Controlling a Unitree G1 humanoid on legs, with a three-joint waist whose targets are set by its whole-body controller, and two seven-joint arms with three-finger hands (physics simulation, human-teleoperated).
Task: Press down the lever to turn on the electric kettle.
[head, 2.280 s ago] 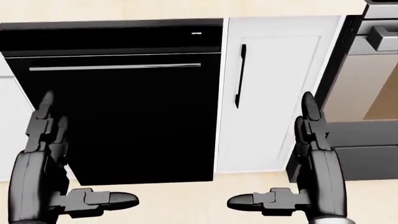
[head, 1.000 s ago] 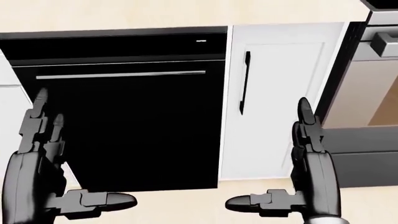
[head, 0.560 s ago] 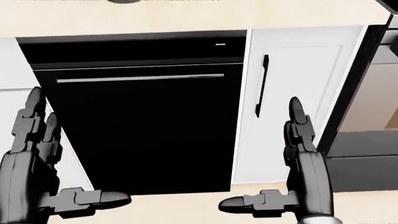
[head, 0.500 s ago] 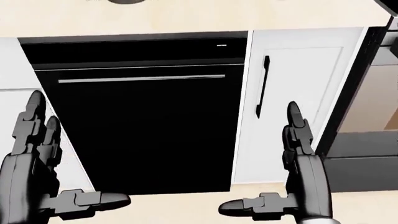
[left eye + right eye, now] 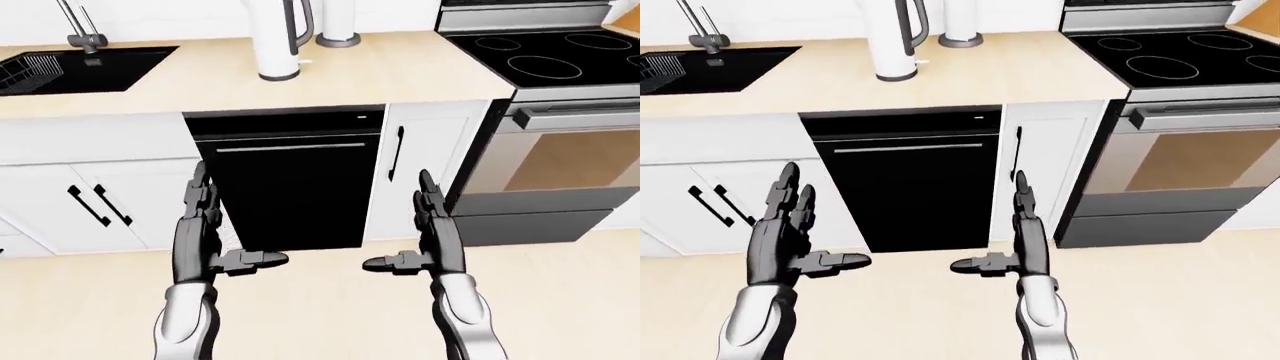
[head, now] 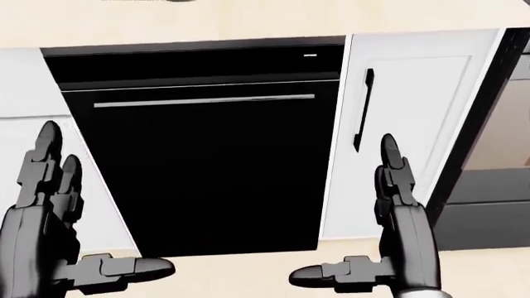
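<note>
The white electric kettle [image 5: 275, 36] with a grey handle stands upright on the beige counter [image 5: 400, 75] at the top of the left-eye view, above the dishwasher. Its lever is too small to make out. Both hands hang well below the counter, over the floor. My left hand [image 5: 232, 225] is open, fingers pointing up and thumb turned inward. My right hand [image 5: 405, 225] mirrors it, also open. Neither hand holds or touches anything, and both are far from the kettle.
A black dishwasher [image 5: 290, 187] sits under the counter between the hands. A black sink [image 5: 80, 67] lies at the left, a stove [image 5: 545, 56] with oven [image 5: 560, 161] at the right. A paper towel roll [image 5: 338, 22] stands behind the kettle. White cabinets [image 5: 410, 161] flank the dishwasher.
The whole head view has shifted: dishwasher and cabinet slid right and slightly down, so the camera moved left. Both hands kept their open pose and places in the picture.
</note>
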